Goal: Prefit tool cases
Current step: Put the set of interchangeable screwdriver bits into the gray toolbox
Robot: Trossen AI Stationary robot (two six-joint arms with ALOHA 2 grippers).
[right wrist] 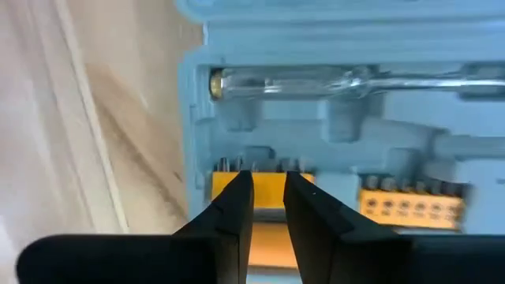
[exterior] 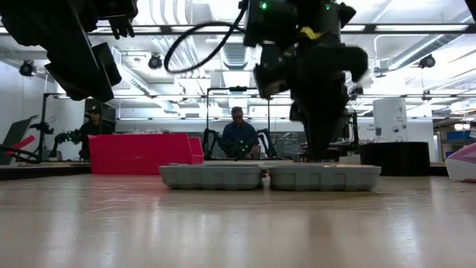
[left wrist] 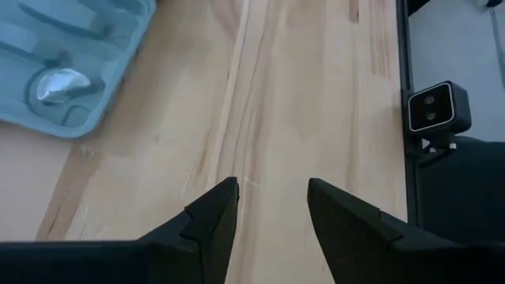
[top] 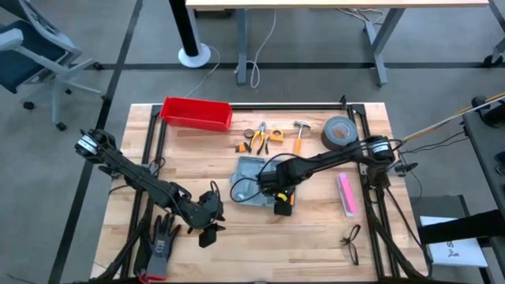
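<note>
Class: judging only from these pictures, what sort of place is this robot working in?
Probably a robotics lab or workshop: a wooden bench with two arms, hand tools such as a hammer beside the open tool case, and exposed ceiling ducts behind.

A grey-blue tool case (top: 251, 180) lies on pale striped wood table (top: 316, 229), near a red bin (top: 196, 113).

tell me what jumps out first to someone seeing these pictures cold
The open grey-blue tool case lies flat mid-table, with the right gripper down over a yellow bit holder inside it, fingers slightly apart around the holder's edge. Behind it sit the red bin, a roll of grey tape and scattered orange-handled tools. The left gripper hangs open over bare wood near the table's front left, beside a dark glove.
</note>
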